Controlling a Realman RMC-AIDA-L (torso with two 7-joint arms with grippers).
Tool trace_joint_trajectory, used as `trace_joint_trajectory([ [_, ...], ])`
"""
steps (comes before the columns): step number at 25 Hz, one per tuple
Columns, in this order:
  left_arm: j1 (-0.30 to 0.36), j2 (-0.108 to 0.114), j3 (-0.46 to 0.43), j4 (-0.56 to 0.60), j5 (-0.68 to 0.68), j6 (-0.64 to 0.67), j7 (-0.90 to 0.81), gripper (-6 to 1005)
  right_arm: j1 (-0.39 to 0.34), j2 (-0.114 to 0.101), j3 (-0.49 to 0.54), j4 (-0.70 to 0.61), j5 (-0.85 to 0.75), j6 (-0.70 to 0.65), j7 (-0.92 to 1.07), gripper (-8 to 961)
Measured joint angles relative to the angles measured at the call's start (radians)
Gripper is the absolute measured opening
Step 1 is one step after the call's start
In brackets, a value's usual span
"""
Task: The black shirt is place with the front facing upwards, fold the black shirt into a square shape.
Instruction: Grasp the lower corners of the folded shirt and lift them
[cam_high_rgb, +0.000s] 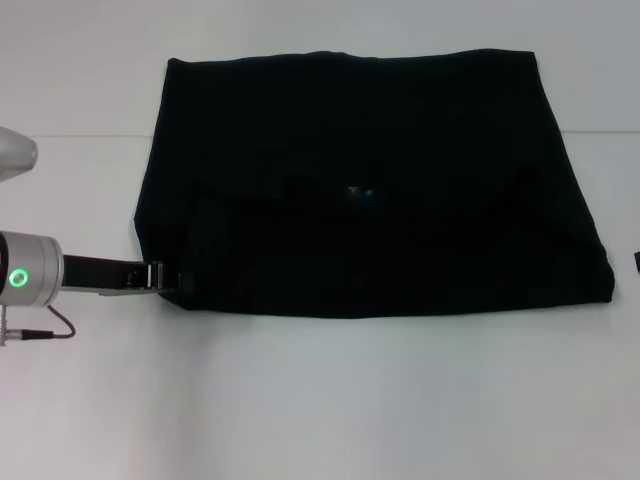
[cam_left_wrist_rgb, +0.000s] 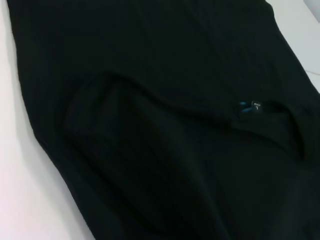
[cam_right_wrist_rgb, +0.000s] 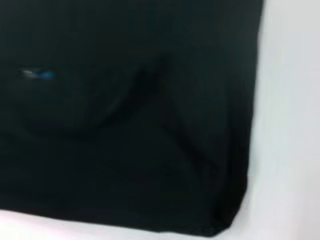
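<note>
Item: black shirt. Large dark cloth, lying flat on the white counter, centre and far half of the head view. Already folded into a wide, roughly rectangular slab; sleeves tucked in, small white lettering showing on the neck label. Long axis left to right across the counter, wider than deep. Near edge straight; near right corner rounded and thick with doubled layers. Curved fold lines across the upper layer. Small blue neck label visible near the middle, on the collar opening.

Left gripper: low at the counter, reaching in from the left, tip touching or just at the shirt's near left corner. Fingers close together, dark against dark cloth; cannot tell whether pinching the edge or merely beside it. Left wrist view filled by cloth, own fingers not shown.

Right gripper: barely in the head view, only a dark sliver at the right edge; fingers not shown in any view, state cannot tell. Right wrist camera looking at the near right corner of the shirt, so arm judged close to that side.

Deciding relation: shirt lies to the right of the left fingers, long axis running away from them toward the right arm. Judged next: a fold along the long axis, the near edge carried over to the far edge. Left arm nearer its end.
</note>
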Motion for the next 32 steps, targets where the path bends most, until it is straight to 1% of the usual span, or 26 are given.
trace_joint_trajectory([
  [1,0.001,0.0,-0.002,0.0,-0.002,0.0,0.003,21,0.018,0.01,-0.014,0.028,-0.04,0.03,0.001,886],
  [4,0.003,0.0,-0.009,0.0,-0.003,0.0,0.006,21,0.038,0.03,-0.055,0.097,-0.063,0.106,0.001,886],
  [7,0.004,0.0,-0.01,0.0,-0.004,0.001,0.006,21,0.054,0.044,-0.087,0.157,-0.061,0.176,0.0,886],
  [10,0.004,0.0,-0.014,0.0,-0.005,0.001,0.006,21,0.066,0.052,-0.096,0.2,-0.057,0.237,-0.002,886],
  [18,0.004,0.0,-0.038,-0.002,-0.007,0.003,0.02,20,0.088,0.066,-0.097,0.294,-0.034,0.355,-0.01,885],
  [25,-0.001,0.0,-0.039,-0.003,-0.007,0.003,0.024,20,0.091,0.073,-0.095,0.313,-0.035,0.38,-0.008,881],
  [30,-0.002,-0.001,-0.039,-0.001,-0.007,-0.001,0.025,20,0.082,0.076,-0.096,0.309,-0.035,0.393,-0.001,812],
  [32,-0.003,-0.002,-0.039,-0.001,-0.007,-0.003,0.025,20,0.082,0.074,-0.096,0.313,-0.035,0.393,-0.001,741],
])
